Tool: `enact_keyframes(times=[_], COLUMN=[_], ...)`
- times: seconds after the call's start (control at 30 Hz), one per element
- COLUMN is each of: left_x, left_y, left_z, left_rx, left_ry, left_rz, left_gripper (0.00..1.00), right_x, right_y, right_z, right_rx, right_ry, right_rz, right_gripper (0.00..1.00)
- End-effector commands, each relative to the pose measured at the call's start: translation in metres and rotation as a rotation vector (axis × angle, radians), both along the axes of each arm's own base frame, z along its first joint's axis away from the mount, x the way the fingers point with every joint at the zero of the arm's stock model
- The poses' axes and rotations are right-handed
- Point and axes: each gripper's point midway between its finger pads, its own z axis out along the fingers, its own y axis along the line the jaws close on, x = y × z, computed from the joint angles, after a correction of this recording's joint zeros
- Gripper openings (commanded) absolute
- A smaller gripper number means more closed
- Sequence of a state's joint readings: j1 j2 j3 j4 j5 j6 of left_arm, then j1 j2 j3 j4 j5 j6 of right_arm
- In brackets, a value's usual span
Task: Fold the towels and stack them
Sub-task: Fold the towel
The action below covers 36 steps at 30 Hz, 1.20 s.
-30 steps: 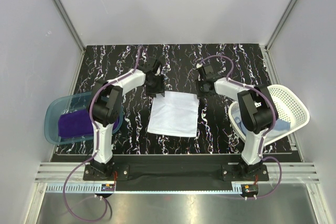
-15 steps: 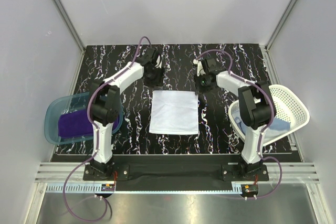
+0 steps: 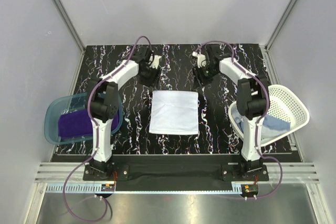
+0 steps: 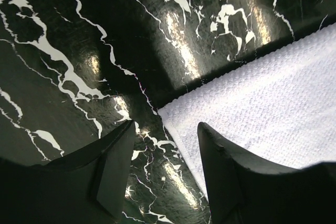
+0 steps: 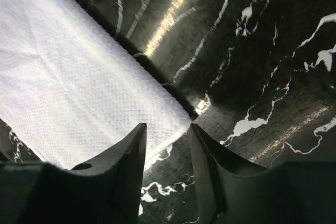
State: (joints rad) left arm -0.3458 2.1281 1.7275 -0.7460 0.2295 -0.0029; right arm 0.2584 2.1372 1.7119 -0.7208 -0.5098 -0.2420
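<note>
A white towel (image 3: 174, 111) lies flat and spread on the black marbled table, near the middle. My left gripper (image 3: 150, 78) hovers open and empty just beyond its far left corner (image 4: 165, 113). My right gripper (image 3: 200, 80) hovers open and empty just beyond its far right corner (image 5: 181, 116). A deep purple towel (image 3: 74, 124) lies in the teal tub (image 3: 55, 111) at the left. A light blue towel (image 3: 272, 125) lies in the white basket (image 3: 292, 103) at the right.
The tub stands at the table's left edge and the basket at its right edge. Grey walls enclose the table on three sides. The arm bases stand on the rail at the near edge.
Both grippers have let go of the white towel's far corners and drawn back toward the far side. The towel now lies flat and squared on the table.
</note>
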Motion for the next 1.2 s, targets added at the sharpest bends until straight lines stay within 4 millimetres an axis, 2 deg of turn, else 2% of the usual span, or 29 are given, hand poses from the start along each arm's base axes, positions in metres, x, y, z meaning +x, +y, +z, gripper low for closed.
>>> enact_keyframes(times=[0.0, 0.03, 0.17, 0.37, 0.47, 0.63, 0.67, 0.83, 0.9, 1.0, 1.17], left_x=[0.009, 0.011, 0.012, 0.011, 0.013, 0.012, 0.015, 0.027, 0.032, 0.032, 0.019], left_y=[-0.010, -0.008, -0.006, -0.006, -0.003, 0.000, 0.001, 0.009, 0.005, -0.002, -0.009], left_z=[-0.001, -0.003, -0.018, -0.026, -0.025, -0.024, -0.020, 0.004, 0.011, 0.011, -0.002], left_rx=[-0.037, -0.023, -0.010, -0.006, 0.016, 0.035, 0.043, 0.066, 0.050, 0.020, -0.018], left_ry=[-0.038, -0.037, -0.001, 0.015, 0.006, 0.014, 0.004, -0.072, -0.086, -0.070, -0.023], left_rz=[-0.080, -0.079, -0.085, -0.099, -0.093, -0.101, -0.104, -0.081, -0.090, -0.126, -0.191], left_gripper=[0.56, 0.56, 0.53, 0.48, 0.44, 0.44, 0.48, 0.52, 0.52, 0.52, 0.51], right_x=[-0.019, -0.020, -0.015, -0.011, -0.011, -0.008, -0.008, -0.003, -0.004, -0.007, -0.007], right_y=[-0.010, -0.012, -0.016, -0.014, -0.014, -0.011, -0.012, -0.009, -0.005, -0.005, -0.006], right_z=[-0.010, -0.016, -0.017, -0.026, -0.031, -0.038, -0.039, -0.039, -0.038, -0.037, -0.040], right_rx=[0.024, 0.029, 0.059, 0.066, 0.068, 0.080, 0.077, 0.091, 0.110, 0.119, 0.112], right_ry=[0.133, 0.155, 0.163, 0.175, 0.185, 0.195, 0.196, 0.186, 0.188, 0.192, 0.199], right_rz=[0.076, 0.087, 0.091, 0.100, 0.104, 0.101, 0.100, 0.104, 0.116, 0.127, 0.124], right_gripper=[0.45, 0.44, 0.44, 0.44, 0.44, 0.41, 0.41, 0.39, 0.37, 0.32, 0.31])
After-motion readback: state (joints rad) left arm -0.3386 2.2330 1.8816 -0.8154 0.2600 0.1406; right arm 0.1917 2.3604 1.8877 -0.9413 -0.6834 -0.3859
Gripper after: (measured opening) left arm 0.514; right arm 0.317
